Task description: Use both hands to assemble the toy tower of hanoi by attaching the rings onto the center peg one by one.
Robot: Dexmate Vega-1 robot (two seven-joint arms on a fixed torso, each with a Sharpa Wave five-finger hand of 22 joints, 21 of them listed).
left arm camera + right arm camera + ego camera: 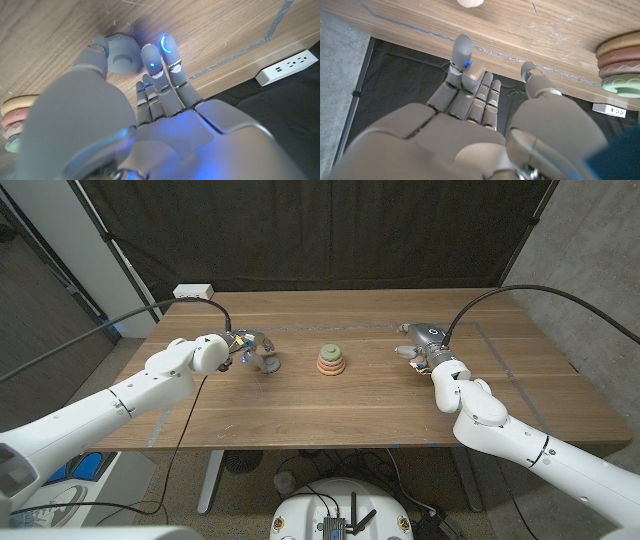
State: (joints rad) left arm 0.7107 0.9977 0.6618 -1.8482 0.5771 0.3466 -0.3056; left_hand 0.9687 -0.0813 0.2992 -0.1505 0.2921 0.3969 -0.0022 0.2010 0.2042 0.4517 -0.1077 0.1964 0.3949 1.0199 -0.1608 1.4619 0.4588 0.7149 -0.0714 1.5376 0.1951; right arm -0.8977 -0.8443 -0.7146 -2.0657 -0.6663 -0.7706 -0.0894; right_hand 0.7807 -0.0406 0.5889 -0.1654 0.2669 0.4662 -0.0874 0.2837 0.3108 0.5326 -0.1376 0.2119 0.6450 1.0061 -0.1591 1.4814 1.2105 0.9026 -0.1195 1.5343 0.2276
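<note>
The peg stack (332,360) stands at the table's middle with a tan, a pink and a green ring on it; its edge shows in the left wrist view (12,122) and the right wrist view (620,62). My left hand (243,346) (150,100) is left of the stack. Its thumb and fingertips (152,57) are around a grey-blue ring (122,52) (268,361), which lies flat on the table. My right hand (420,347) (480,105) is right of the stack, fingers apart and holding nothing. A small cream piece (405,352) (470,2) lies on the table beneath the hand.
A white power strip (194,291) (287,67) (610,109) lies at the table's far left corner. Black cables run from both wrists over the table's back. A dark curtain hangs behind the table.
</note>
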